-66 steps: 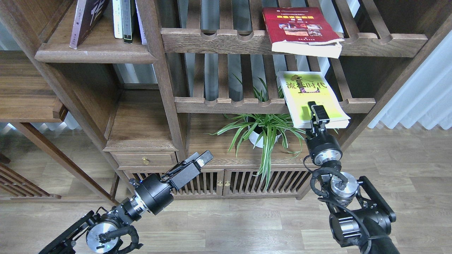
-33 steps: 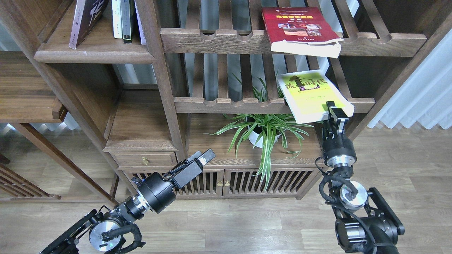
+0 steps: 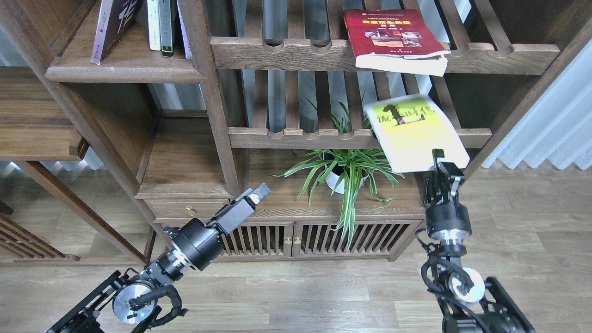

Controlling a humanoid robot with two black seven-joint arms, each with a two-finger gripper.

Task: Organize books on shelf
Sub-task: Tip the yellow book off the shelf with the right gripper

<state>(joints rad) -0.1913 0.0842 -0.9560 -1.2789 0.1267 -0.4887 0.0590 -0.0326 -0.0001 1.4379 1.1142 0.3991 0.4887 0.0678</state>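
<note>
The yellow-green and white book [image 3: 414, 132] is tilted and blurred, its far end over the middle slatted rack [image 3: 300, 136]. My right gripper [image 3: 441, 159] is shut on its near right corner. The red book [image 3: 393, 37] lies flat on the upper slatted rack, overhanging the front rail. The dark maroon book [image 3: 113, 27] leans upright on the solid dark-brown shelf [image 3: 125, 69] at the top left. My left gripper [image 3: 254, 196] hangs empty in front of the low cabinet; its fingers cannot be told apart.
Thin white and dark volumes [image 3: 162, 27] stand next to the maroon book. A potted spider plant [image 3: 344, 171] sits on the cabinet top below the held book. A drawer knob [image 3: 189, 211] and slatted cabinet doors [image 3: 296, 238] are behind my left arm. A white curtain [image 3: 550, 125] hangs at the right.
My right gripper has moved right and toward me with the yellow-green book, drawing it off the middle rack. My left gripper has shifted slightly left and up.
</note>
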